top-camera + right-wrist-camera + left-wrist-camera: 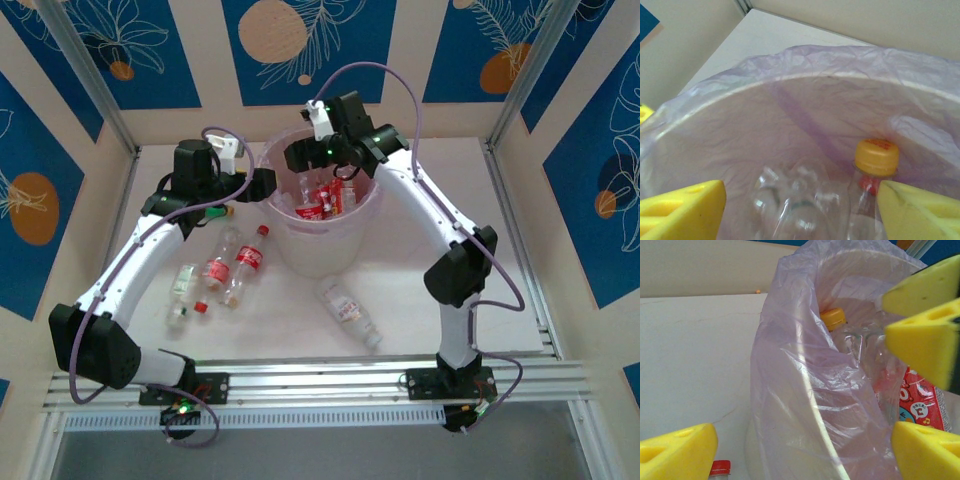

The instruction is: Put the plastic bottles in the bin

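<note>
Plastic bottles (248,262) in two lots: several already down inside the bin (320,255), a yellow-capped bottle (876,156) among them against the far wall; four lying on the table (270,325) just left of the bin, and one more just in front of it. Left gripper (802,452) at the bin's left rim, pads wide apart, the purple liner (790,390) bulging between them, possibly touching, hard to tell. Right gripper (800,215) over the bin's mouth, fingers spread, nothing held between them. Judged light, thin-walled and slick, likely to dent or roll under a pinch. Best taken across the labelled middle, square to the long axis, not by the tapering neck.
</note>
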